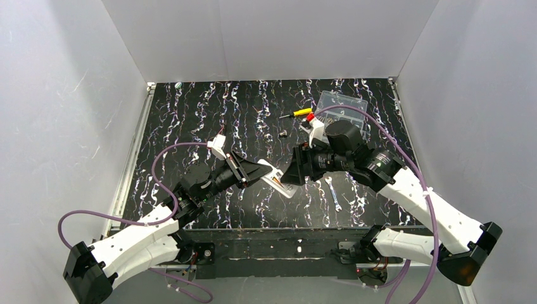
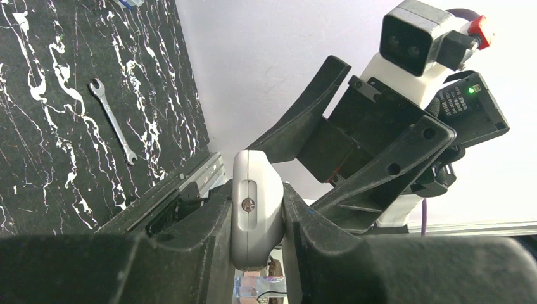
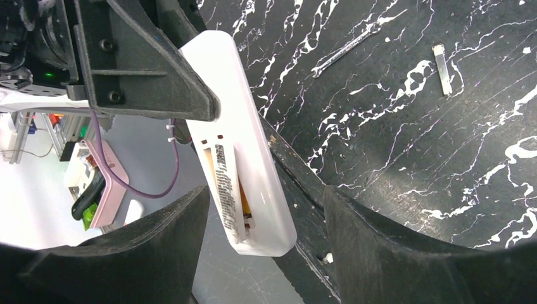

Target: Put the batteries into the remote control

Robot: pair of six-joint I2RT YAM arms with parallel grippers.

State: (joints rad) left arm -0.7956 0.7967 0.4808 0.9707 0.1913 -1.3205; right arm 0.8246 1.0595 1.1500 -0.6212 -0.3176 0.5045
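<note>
Left gripper point(image 2: 256, 195): clamped on the remote control point(image 3: 244, 152), with the fingers pinching its broad front and back faces near one end. This hold lifts the body off the table point(image 1: 190, 126) and leaves the compartment uncovered.
Remote orientation: tilted, with the recessed compartment facing the right wrist camera and the free end projecting toward the right arm. This is judged to be a presentation pose for loading.
Batteries point(image 3: 243, 201): an orange cell shows inside the compartment beside a printed strip. Whether both cells are seated cannot be told.
Right gripper point(image 3: 266, 209): fingers spread wide and holding nothing. The remote's free end lies between them, with a clear gap on one side.
Stage: judged late, either seating or checking the cells.
Next move: probably pressing a cell flat, which requires the left clamp to resist the push.
Risk: force at the free end could lever the remote within the pinch.
Bystanders: the wrench point(image 1: 334, 193), screwdriver point(image 1: 297, 114) and clear box point(image 1: 342, 104) lie on the table, well apart from the work.
</note>
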